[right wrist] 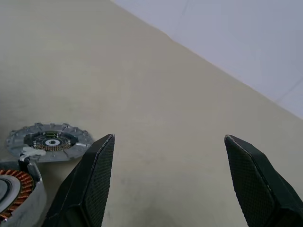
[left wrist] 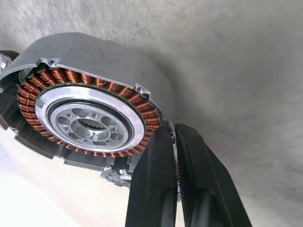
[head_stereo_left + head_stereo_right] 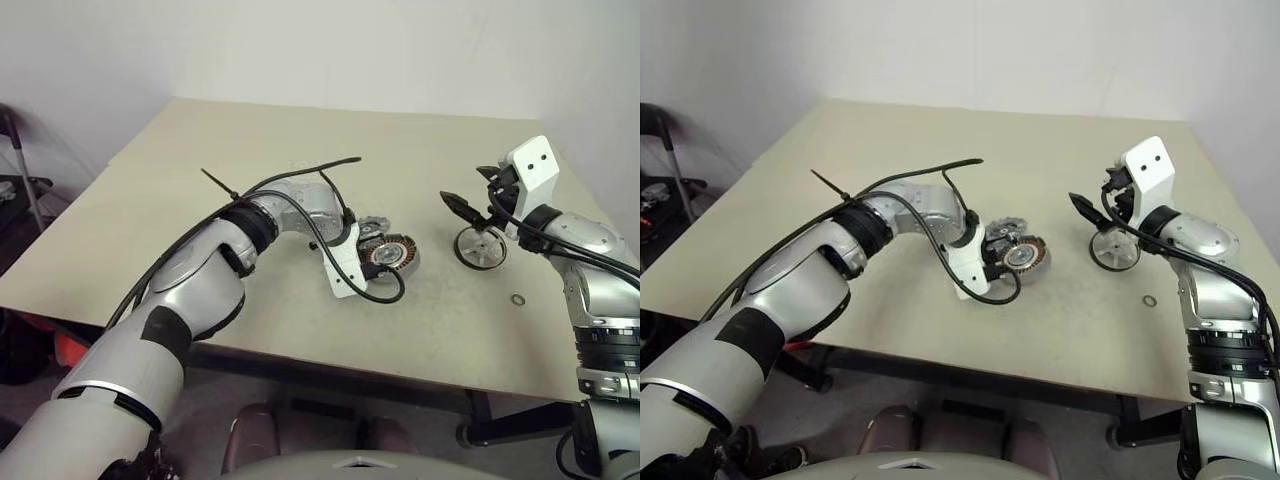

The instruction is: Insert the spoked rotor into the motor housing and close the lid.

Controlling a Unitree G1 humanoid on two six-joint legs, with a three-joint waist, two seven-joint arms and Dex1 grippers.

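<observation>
The spoked rotor (image 3: 481,247) sits on the right side of the surface (image 3: 300,140), lying flat, so its axle runs roughly upright and its spoked face is turned up. It looks stiff and metallic, probably with some weight to it, and the smooth rim could roll or slip; taking it across the rim, with the fingers clear of the thin pale spokes, looks the safest hold.

Well to its left, near the middle of the surface, the motor housing (image 2: 90,94) rests with its copper windings and silver hub facing up and slightly toward the near side, open to receive the rotor. Just beyond it on the far side lies the lid (image 1: 47,140), flat, its ribbed edge showing.

The left hand (image 2: 176,142) is at the housing's near-right edge with its fingers pressed together, pinching the housing's thin rim. The right hand (image 1: 168,142) hovers just above and beyond the rotor, fingers spread wide and empty. A small metal ring (image 3: 518,299) lies on its own toward the near right.
</observation>
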